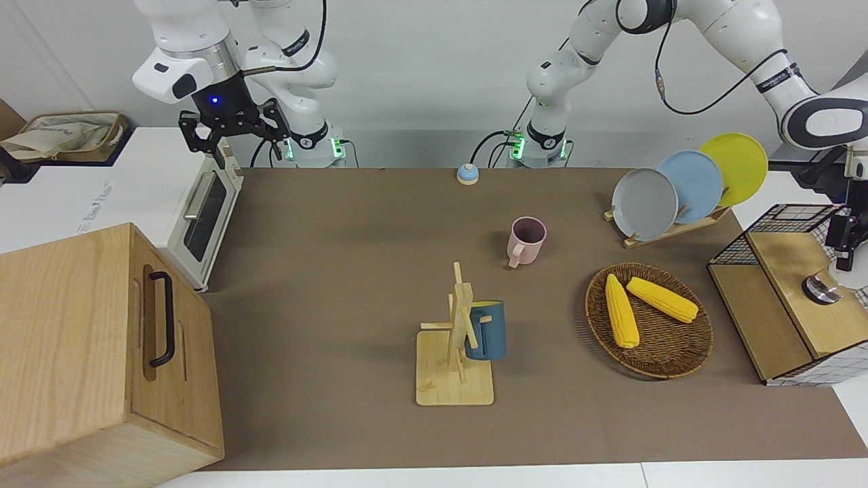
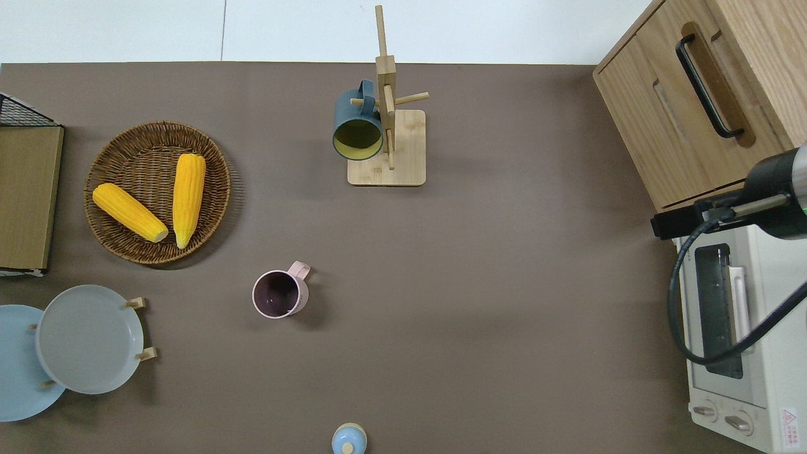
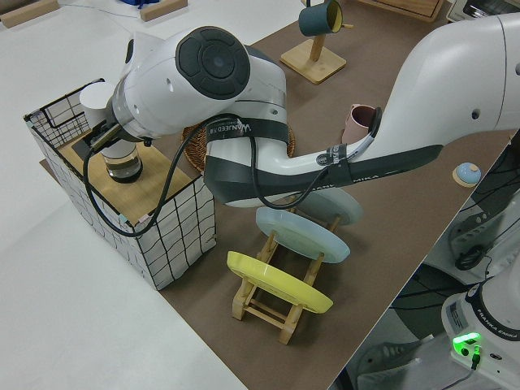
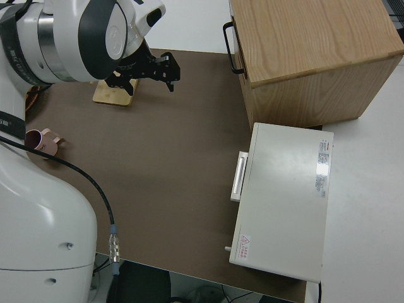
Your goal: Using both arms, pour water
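A white bottle with a clear lower part and a metal base [image 1: 820, 289] stands on the wooden shelf of a wire basket [image 1: 780, 224] at the left arm's end of the table; it also shows in the left side view [image 3: 123, 165]. My left gripper [image 1: 846, 237] is open around the bottle's white upper part, half cut off by the view's edge. A pink mug [image 1: 527, 240] stands upright mid-table [image 2: 279, 294]. A blue mug [image 1: 485, 330] hangs on a wooden mug rack [image 2: 386, 148]. My right arm is parked, its gripper [image 1: 227, 130] open and empty.
A wicker basket [image 1: 678, 359] holds two corn cobs. A rack of three plates [image 1: 685, 186] stands beside the wire basket. A white toaster oven [image 1: 203, 210] and a wooden cabinet [image 1: 102, 352] fill the right arm's end. A small blue bell [image 1: 467, 174] sits near the robots.
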